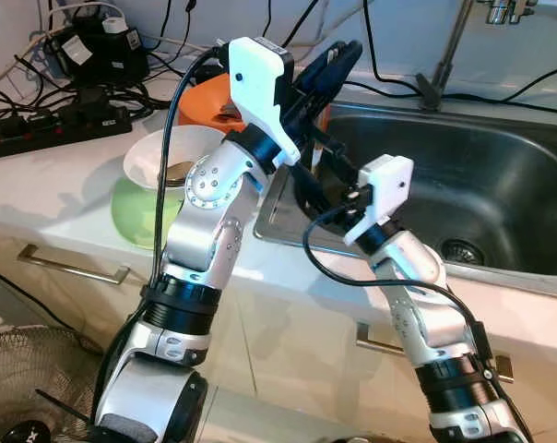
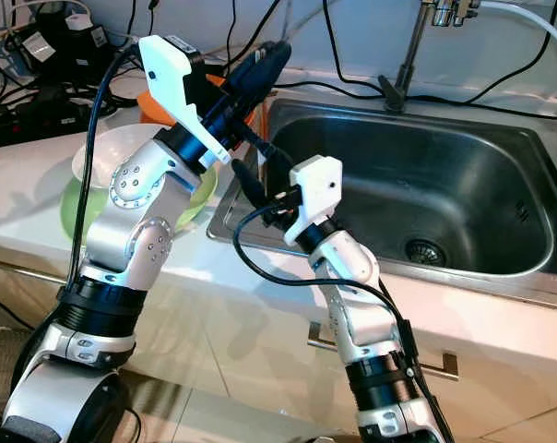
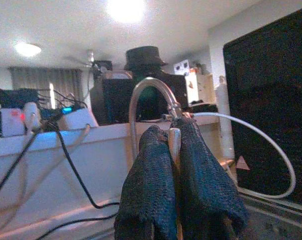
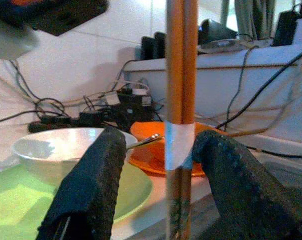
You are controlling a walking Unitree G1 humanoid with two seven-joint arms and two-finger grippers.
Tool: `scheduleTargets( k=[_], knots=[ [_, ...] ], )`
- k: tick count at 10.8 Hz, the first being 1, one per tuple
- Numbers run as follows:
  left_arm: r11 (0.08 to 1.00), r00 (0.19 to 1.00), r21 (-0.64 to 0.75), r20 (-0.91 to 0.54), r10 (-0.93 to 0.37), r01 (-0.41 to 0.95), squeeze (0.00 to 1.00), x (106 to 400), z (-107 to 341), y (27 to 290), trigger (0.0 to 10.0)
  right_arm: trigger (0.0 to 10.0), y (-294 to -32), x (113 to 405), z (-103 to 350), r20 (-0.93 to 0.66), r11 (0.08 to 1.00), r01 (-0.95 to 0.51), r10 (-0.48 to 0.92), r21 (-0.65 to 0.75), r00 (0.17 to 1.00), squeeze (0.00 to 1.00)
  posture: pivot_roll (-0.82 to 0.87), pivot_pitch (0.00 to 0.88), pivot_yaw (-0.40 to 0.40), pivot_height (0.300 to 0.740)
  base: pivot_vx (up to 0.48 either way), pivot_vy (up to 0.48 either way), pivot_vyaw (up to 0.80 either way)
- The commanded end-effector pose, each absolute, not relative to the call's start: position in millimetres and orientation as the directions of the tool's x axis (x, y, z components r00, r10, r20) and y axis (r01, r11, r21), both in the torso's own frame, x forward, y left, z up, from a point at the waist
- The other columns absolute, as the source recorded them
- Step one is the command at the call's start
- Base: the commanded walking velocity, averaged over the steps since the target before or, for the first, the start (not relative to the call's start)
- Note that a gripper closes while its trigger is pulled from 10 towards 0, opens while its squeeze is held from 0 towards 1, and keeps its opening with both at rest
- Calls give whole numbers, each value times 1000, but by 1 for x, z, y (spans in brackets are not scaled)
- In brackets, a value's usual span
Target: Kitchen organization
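Two slim orange-brown wooden chopsticks sit pinched in the left gripper; the right gripper is spread around them, beside the steel sink.

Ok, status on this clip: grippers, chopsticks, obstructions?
Left gripper shut on chopsticks above the sink edge. Right gripper open around them. Bowl and plates nearby, nothing blocking.

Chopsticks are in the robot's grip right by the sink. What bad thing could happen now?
1. The left tool pinches the chopsticks, while the right tool is open around them. If the left lets go too early, they could drop into the sink.
2. There are two thin sticks in one pinch, so one might slide out.
3. The white bowl sits close by, so a swinging arm might knock it.
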State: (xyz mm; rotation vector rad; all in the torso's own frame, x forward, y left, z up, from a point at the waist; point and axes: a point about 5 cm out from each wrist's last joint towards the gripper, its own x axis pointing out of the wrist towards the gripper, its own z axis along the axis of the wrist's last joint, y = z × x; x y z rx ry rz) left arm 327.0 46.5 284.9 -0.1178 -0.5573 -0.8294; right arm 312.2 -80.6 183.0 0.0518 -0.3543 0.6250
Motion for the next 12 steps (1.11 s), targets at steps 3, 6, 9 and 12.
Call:
scheduleTargets(
  k=[3,6,9,12],
  knots=[
    [644,511,126,503,-697,755,0,322,286,41,10000,7294,-81,319,189,358,846,-528,515,-68,779,0,37,8,55,740,0,0,0],
    [660,528,137,492,-692,738,0,323,285,44,10000,0,-84,323,188,357,863,-501,490,-69,795,0,39,13,55,740,0,0,0],
    [666,538,127,488,-688,735,0,324,284,44,10000,0,-84,323,187,358,863,-500,489,-68,796,0,37,14,56,740,0,0,0],
    [674,551,105,490,-675,732,992,326,283,45,10000,0,-84,323,185,359,865,-497,485,-64,797,0,40,0,53,740,0,0,0]
  ],
)
